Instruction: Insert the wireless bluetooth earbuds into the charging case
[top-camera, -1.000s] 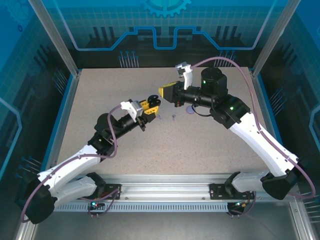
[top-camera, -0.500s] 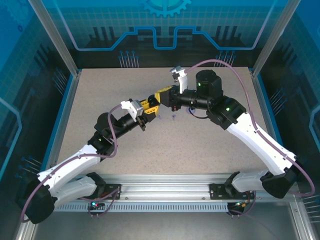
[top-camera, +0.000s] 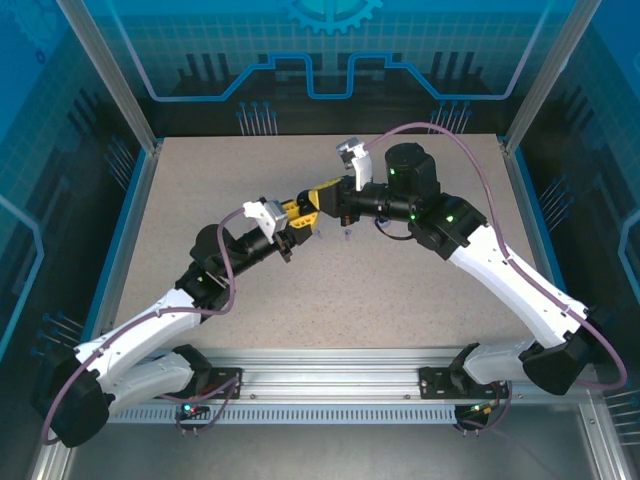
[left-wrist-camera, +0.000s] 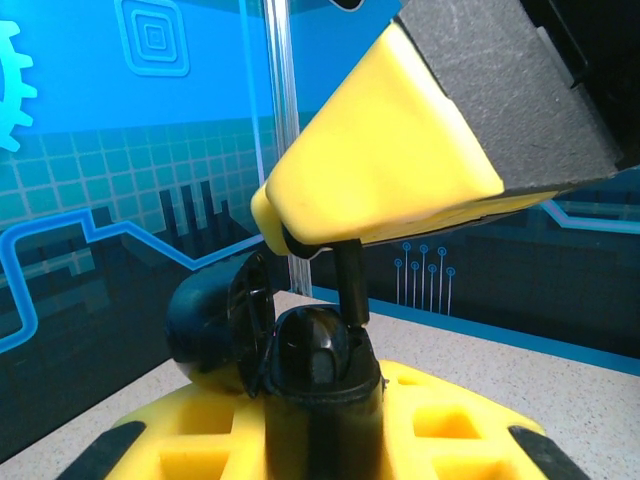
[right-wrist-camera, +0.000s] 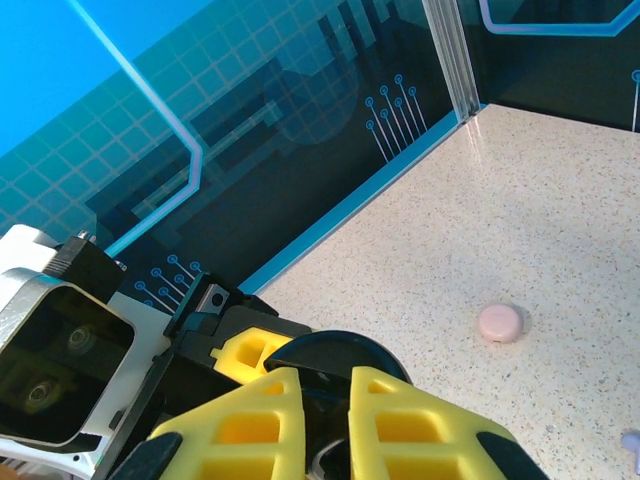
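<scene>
From above, the left fingers (top-camera: 300, 212) and right fingers (top-camera: 325, 194) meet over the middle of the desk (top-camera: 200, 180). A lavender earbud (top-camera: 345, 236) lies loose on the desk just beside them.

In the left wrist view, the left fingers (left-wrist-camera: 440, 420) clamp the black charging case (left-wrist-camera: 315, 355), its lid (left-wrist-camera: 215, 325) tipped back. The right fingers (left-wrist-camera: 380, 170) pinch a black earbud (left-wrist-camera: 350, 285), stem down and just at the case's mouth. It looks not yet seated.

In the right wrist view, the right fingers (right-wrist-camera: 260, 430) stand nearly pressed together above the black case (right-wrist-camera: 335, 350). A pink case (right-wrist-camera: 501, 323) sits well apart. By my reading this is an early stage, with most earbuds left to go.
</scene>
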